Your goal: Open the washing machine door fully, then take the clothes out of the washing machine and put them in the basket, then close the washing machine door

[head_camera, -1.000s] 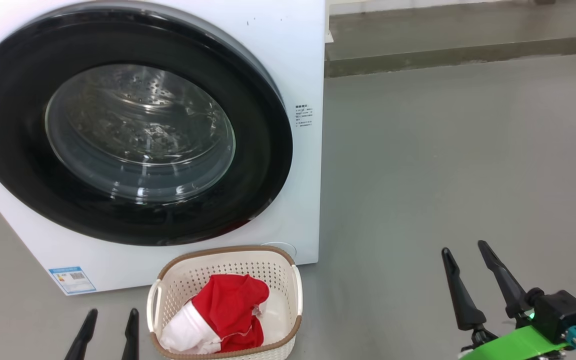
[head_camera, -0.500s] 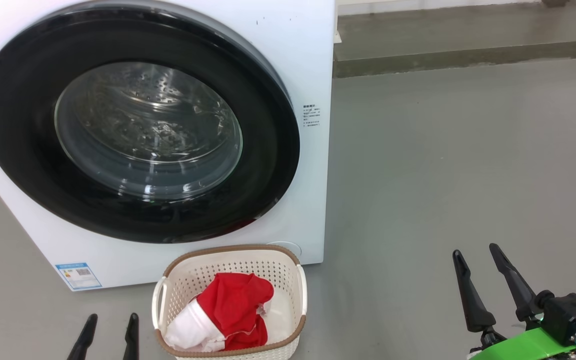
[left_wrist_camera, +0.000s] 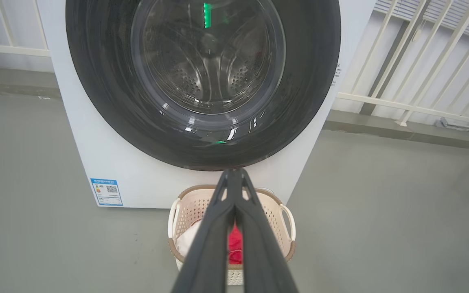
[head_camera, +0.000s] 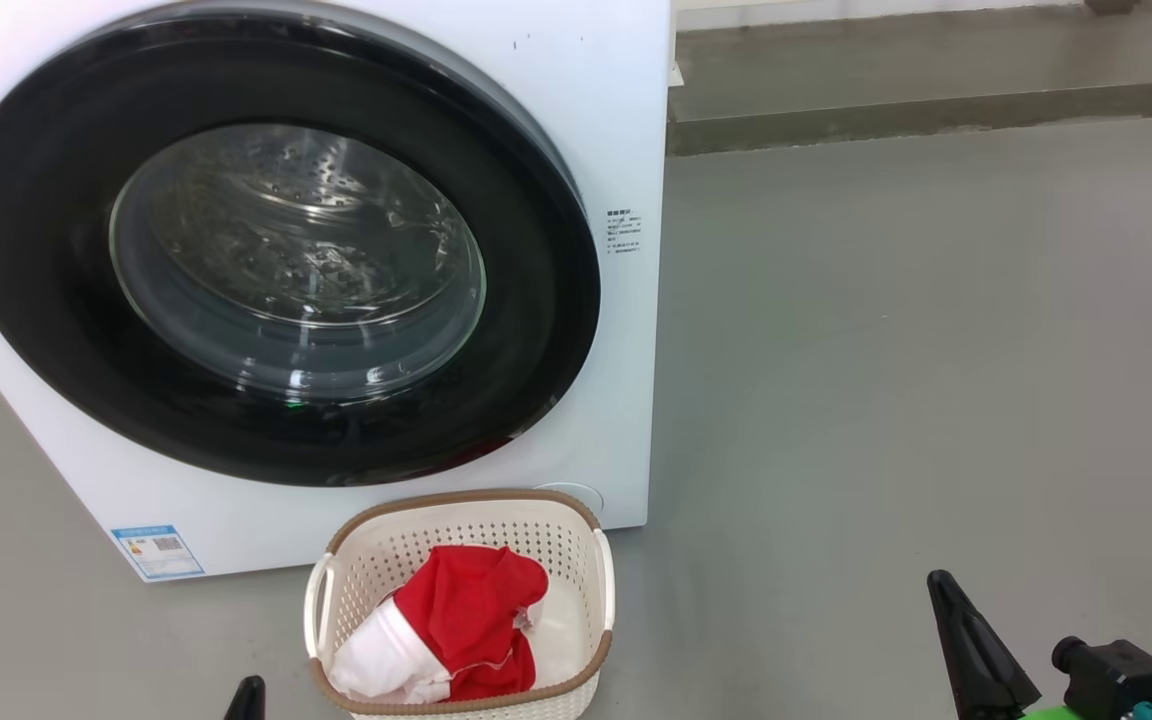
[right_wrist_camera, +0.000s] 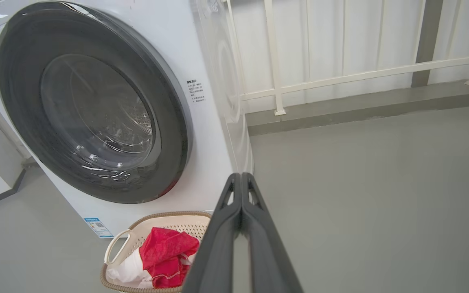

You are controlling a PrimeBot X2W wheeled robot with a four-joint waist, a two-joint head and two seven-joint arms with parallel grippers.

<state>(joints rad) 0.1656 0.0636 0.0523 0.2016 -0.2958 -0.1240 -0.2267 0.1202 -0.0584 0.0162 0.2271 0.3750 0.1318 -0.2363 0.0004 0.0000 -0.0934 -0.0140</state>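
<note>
You see the washing machine door (head_camera: 281, 250) shut flat against the washing machine (head_camera: 621, 400). The red and white clothes (head_camera: 466, 620) lie in the basket (head_camera: 456, 497), which stands on the floor (head_camera: 886, 350) just in front of the machine. Your left gripper (left_wrist_camera: 233, 173) has its fingers pressed together on nothing, pointing over the basket. Your right gripper (right_wrist_camera: 240, 176) is likewise closed and empty, off to the basket's right.

A smooth grey floor (head_camera: 916, 350) runs under soft, even light to a low grey kerb (head_camera: 936, 110), on which stands a white railing (right_wrist_camera: 360, 75) of thin upright bars and one cross rail, with a pale wall (right_wrist_camera: 324, 36) behind it.
</note>
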